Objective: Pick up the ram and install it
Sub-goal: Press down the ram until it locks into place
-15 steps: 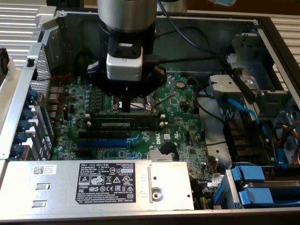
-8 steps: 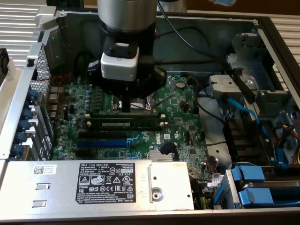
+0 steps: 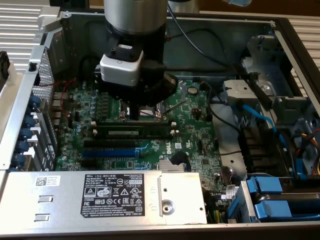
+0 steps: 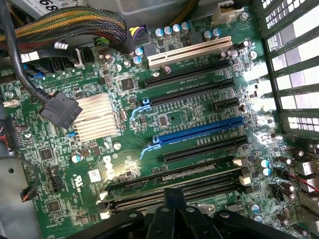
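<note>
Green ram (image 3: 134, 132) just beside hand (image 3: 136, 113)

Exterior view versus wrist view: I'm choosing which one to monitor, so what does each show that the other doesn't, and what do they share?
The exterior view adds the labelled power supply and the blue drive carriers. The wrist view adds a white expansion slot and a braided cable bundle. Both show the shut gripper over the black memory slots, the blue slot and the silver heatsink.

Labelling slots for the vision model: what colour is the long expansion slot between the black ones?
Blue, clearest in the wrist view, black slots either side.
</note>
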Tool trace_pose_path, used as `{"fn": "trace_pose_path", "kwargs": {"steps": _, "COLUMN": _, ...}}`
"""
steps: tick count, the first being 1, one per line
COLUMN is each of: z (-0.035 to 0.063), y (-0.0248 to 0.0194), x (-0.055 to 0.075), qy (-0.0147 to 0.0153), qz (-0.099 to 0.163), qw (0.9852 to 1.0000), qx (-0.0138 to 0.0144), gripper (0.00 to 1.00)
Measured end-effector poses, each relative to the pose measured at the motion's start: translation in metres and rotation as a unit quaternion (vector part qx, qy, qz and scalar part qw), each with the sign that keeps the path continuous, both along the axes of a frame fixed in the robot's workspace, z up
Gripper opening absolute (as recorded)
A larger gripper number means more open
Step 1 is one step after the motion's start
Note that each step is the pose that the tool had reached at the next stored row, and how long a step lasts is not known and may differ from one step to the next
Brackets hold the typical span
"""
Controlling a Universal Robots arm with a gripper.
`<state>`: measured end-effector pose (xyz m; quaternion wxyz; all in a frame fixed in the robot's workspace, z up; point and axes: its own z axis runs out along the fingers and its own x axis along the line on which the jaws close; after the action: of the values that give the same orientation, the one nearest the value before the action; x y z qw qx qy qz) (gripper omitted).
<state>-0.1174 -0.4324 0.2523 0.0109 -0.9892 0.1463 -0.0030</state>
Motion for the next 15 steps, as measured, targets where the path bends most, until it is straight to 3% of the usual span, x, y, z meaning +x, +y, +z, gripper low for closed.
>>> {"fn": "trace_pose_path", "kwargs": {"steps": 9, "z": 0.0, "y": 0.0, "x": 0.0, "qy": 0.0, "qz": -0.056, "qw": 0.9984, "qx": 0.0, "gripper": 0.1}}
{"fn": "trace_pose_path", "kwargs": {"steps": 14, "z": 0.0, "y": 0.0, "x": 0.0, "qy": 0.0, "qz": -0.09, "qw": 0.996, "qx": 0.0, "gripper": 0.1}}
{"fn": "trace_pose_path", "kwargs": {"steps": 15, "z": 0.0, "y": 0.0, "x": 0.0, "qy": 0.0, "qz": -0.102, "qw": 0.9948, "qx": 0.0, "gripper": 0.1}}
